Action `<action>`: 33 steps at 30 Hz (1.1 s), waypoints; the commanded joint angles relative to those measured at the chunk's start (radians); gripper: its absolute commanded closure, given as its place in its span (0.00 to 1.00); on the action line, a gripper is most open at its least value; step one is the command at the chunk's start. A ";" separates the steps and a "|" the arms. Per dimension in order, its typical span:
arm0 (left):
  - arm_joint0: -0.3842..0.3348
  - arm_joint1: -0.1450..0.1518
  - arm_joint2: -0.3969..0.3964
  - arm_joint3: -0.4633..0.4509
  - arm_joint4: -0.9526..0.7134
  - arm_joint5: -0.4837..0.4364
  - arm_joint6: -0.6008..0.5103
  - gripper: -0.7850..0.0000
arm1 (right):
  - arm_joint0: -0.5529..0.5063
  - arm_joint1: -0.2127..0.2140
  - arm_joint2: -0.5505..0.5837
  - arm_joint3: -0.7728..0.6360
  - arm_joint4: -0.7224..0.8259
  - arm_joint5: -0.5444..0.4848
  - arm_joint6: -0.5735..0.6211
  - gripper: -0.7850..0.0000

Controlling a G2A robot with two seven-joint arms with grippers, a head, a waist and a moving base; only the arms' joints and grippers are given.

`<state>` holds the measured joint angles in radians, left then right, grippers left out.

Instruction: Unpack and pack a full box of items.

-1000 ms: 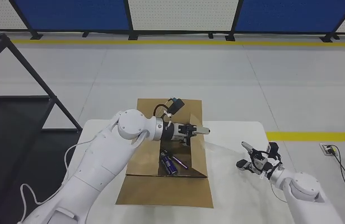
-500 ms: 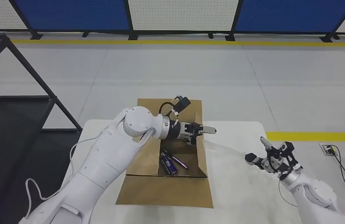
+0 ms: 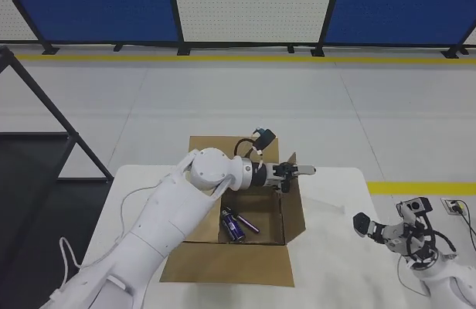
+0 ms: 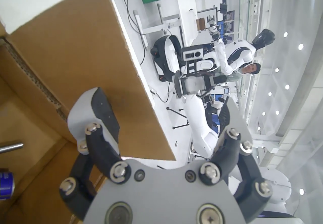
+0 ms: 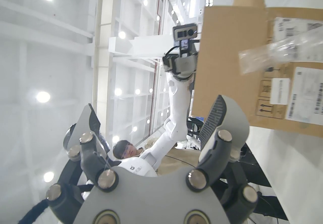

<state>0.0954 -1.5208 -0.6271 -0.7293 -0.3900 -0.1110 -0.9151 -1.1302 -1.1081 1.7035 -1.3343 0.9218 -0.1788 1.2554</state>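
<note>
open box on the desk, two items inside

a brown cardboard box (image 3: pixel 226 266) sits on the white desk (image 3: pixel 331 255) with its flaps folded out. on the floor of the box lie a short blue can (image 3: pixel 232 225) on its side and, just beside it, a thin purple pen (image 3: pixel 249 225). the rest of the box floor is bare cardboard. the outer wall of the box carries white labels (image 5: pixel 290 88), and a piece of clear plastic (image 5: pixel 277 51) sticks out over them.

the left tool (image 3: pixel 298 169) is at the box's right side flap (image 3: pixel 294 208), which stands raised. its jaws are spread wide, one finger on each side of the flap's edge, and they are not clamped on it.

the right tool (image 5: pixel 154 109) is well apart from the box, out past its labelled side. it gapes wide and holds nothing.
</note>
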 commanded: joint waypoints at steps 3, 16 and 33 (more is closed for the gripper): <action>0.001 -0.030 0.001 0.049 -0.048 -0.045 0.027 0.00 | -0.036 0.001 0.015 -0.061 -0.014 -0.007 -0.049 0.00; -0.004 -0.101 0.007 0.180 -0.094 -0.113 0.012 0.00 | -0.061 0.001 -0.031 -0.168 -0.088 0.016 -0.082 0.00; -0.014 -0.140 -0.022 0.263 -0.083 -0.151 -0.028 0.00 | -0.056 0.010 -0.111 -0.343 -0.303 0.088 -0.202 0.00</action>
<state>0.0824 -1.6594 -0.6462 -0.4696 -0.4743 -0.2603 -0.9401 -1.1936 -1.0983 1.5975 -1.6760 0.6447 -0.0950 1.0858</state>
